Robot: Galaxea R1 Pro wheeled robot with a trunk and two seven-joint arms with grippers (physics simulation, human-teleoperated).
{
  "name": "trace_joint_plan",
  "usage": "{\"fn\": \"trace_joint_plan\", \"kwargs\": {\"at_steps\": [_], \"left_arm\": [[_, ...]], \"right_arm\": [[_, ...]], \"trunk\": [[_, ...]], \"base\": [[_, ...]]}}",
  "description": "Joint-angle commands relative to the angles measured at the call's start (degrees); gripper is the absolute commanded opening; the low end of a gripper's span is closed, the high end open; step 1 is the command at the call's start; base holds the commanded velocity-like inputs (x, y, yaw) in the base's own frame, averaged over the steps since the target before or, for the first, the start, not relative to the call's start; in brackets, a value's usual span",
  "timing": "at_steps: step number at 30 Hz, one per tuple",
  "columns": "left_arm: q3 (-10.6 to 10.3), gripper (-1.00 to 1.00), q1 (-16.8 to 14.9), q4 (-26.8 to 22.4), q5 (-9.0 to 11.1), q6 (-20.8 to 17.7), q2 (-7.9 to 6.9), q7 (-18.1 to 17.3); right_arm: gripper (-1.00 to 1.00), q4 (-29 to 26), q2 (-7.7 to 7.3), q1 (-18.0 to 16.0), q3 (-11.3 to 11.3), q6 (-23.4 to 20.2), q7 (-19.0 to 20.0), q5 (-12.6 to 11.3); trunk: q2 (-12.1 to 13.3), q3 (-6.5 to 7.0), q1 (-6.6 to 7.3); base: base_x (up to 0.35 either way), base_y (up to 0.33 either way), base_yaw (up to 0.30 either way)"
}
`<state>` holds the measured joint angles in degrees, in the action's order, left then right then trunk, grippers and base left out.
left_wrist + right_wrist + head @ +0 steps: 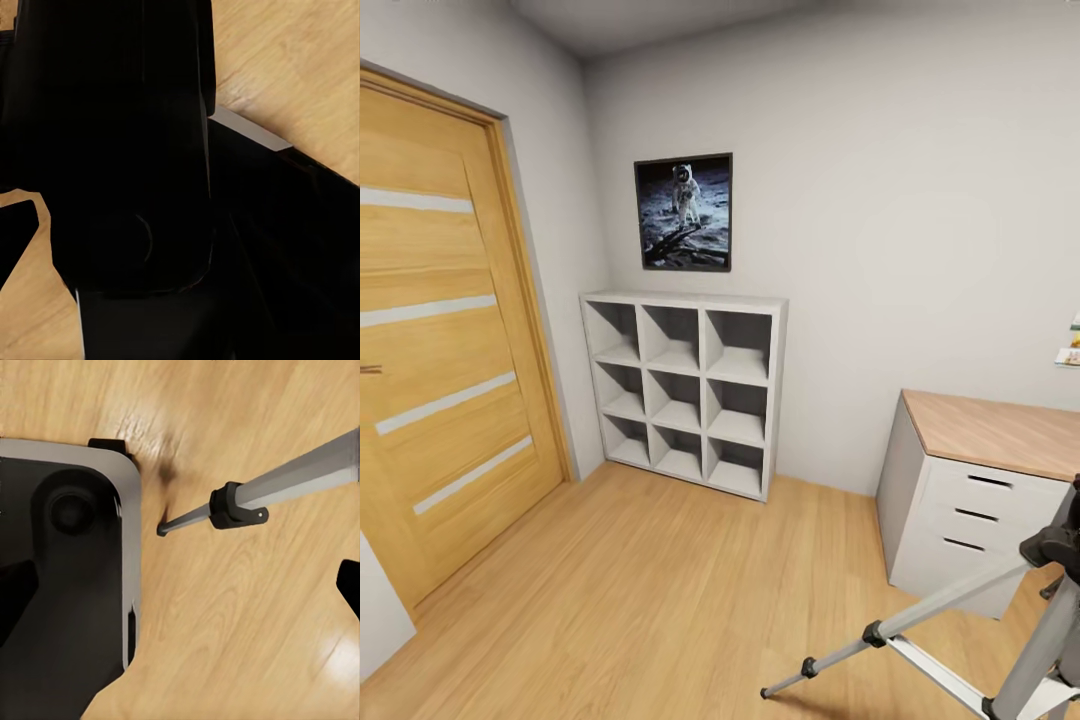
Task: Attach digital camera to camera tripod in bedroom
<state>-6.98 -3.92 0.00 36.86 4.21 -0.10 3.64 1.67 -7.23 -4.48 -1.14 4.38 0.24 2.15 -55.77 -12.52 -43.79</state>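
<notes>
Although the tall silver-legged camera tripod with black joints (1000, 640) stands on the light wood plank floor (640, 600) at the head view's lower right, beside the wood-topped grey counter (990, 470), its head carries no camera, so attachment is judged outstanding. One leg (262, 495) appears in the right wrist view. Finger state cannot be told for either arm.

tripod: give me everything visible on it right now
The camera tripod stands at the head view's lower right, in front of the desk. Thin silver telescopic legs with black joints spread onto the wood floor; the black head is cut off by the picture's edge. The right wrist view shows one leg ending on the planks.
</notes>
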Motion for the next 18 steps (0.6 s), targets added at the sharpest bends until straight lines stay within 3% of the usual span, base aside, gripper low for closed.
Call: {"fn": "trace_joint_plan", "kwargs": {"at_steps": [1,18], "left_arm": [[-0.49,-1.00,-0.03,0.00,0.15,0.10,0.01,0.23],[-0.49,-1.00,-0.03,0.00,0.14,0.18,0.01,0.23]], "right_arm": [[1.00,0.18,-0.03,-0.08,-0.09,0.38,0.02,0.22],[1.00,0.25,0.25,-0.05,-0.09,0.40,0.02,0.07]], "trunk": [[0.37,0.11,0.22],[7.18,3.16,3.96]], "base": [[0.000,0.000,0.000],[0.000,0.000,0.000]]}}
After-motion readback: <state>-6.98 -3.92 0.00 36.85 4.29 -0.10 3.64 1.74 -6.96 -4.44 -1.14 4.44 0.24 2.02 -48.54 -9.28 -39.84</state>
